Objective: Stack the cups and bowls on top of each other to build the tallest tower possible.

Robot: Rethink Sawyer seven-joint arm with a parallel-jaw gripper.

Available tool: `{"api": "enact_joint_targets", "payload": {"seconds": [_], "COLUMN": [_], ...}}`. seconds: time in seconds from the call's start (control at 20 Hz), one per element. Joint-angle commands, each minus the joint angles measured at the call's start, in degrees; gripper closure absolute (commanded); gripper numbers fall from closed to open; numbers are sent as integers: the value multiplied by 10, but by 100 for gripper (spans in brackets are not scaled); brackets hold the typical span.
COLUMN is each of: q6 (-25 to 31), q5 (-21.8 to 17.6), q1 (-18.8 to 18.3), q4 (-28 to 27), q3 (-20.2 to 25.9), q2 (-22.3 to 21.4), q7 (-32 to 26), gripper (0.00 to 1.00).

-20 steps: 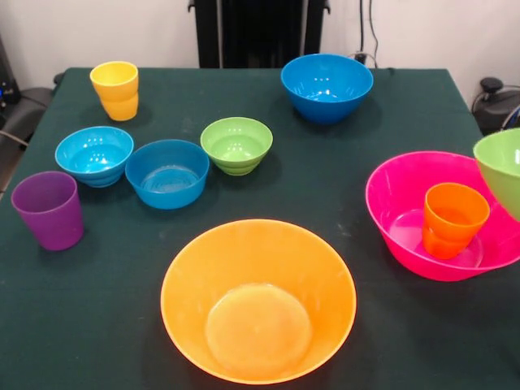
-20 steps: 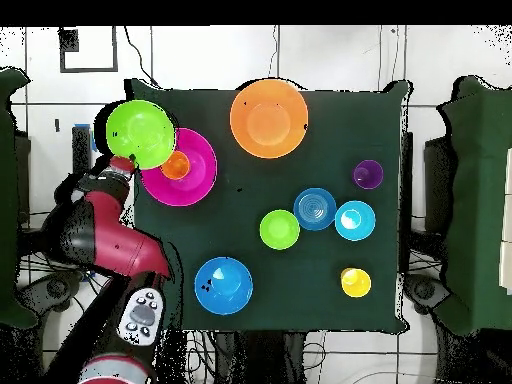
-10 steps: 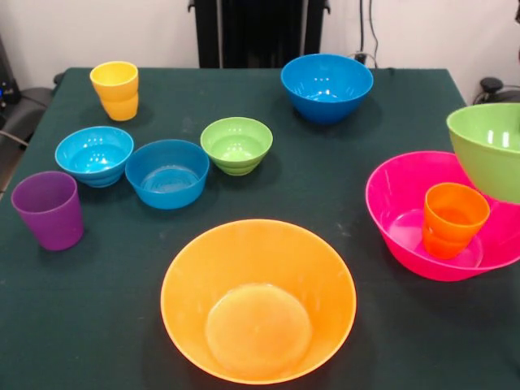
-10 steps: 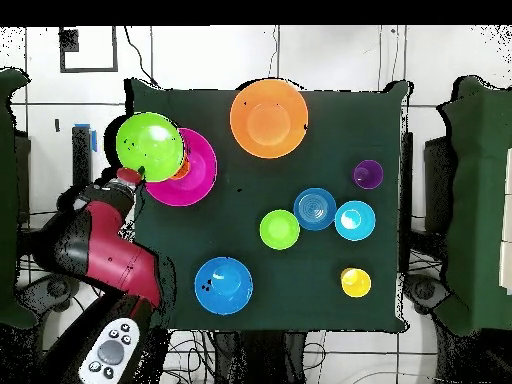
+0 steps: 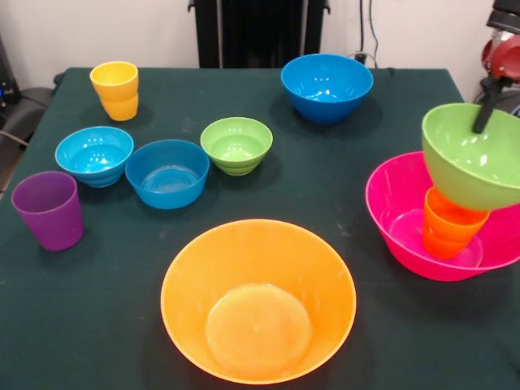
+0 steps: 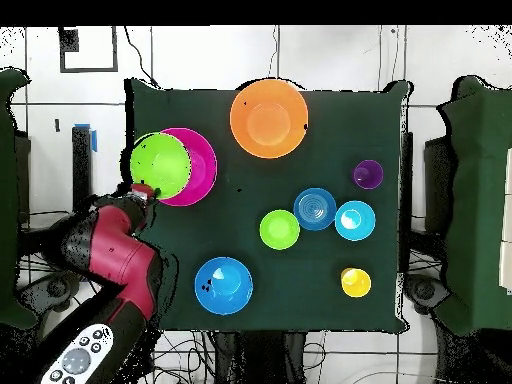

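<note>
Front view: claw point(image 5: 486, 114) at right edge, closed on the rim of the medium green bowl point(image 5: 470, 158), held above the orange cup point(image 5: 448, 230) inside the pink bowl point(image 5: 406, 213). Large orange bowl point(image 5: 258, 299) at lower centre of the tabletop point(image 5: 341, 162).
Overhead view: the medium green bowl point(image 6: 160, 164) overlaps the pink bowl's point(image 6: 203, 165) left part, upper left; claw point(image 6: 143, 191) at its lower rim.

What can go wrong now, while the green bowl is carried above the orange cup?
The gripper holds the green bowl by its rim only, so it may tilt or slip. It hangs off-centre over the orange cup in the pink bowl; released there, it might tip the cup or slide off.
</note>
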Motion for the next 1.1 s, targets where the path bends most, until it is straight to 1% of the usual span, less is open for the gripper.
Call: {"api": "enact_joint_targets", "payload": {"seconds": [0.05,0.2,0.4,0.55,0.6,0.75,0.85,0.9,1.1], "q6": [70,61,71,69,68,42,37,29,-1], "q5": [-27,-22,-26,-20,-18,-5,-2,-1,1], "q1": [-13,-20,-21,-23,-24,-30,-33,-38,-44], "q4": [-41,-39,-42,-36,-34,-18,-12,-4,2], "q3": [-43,-37,-48,-46,-45,-27,-22,-11,6], "q2": [40,42,48,43,42,23,14,2,-2], "q7": [115,106,102,103,103,98,94,84,78], "gripper": [100,100,100,100,0,0,0,0,0]}}
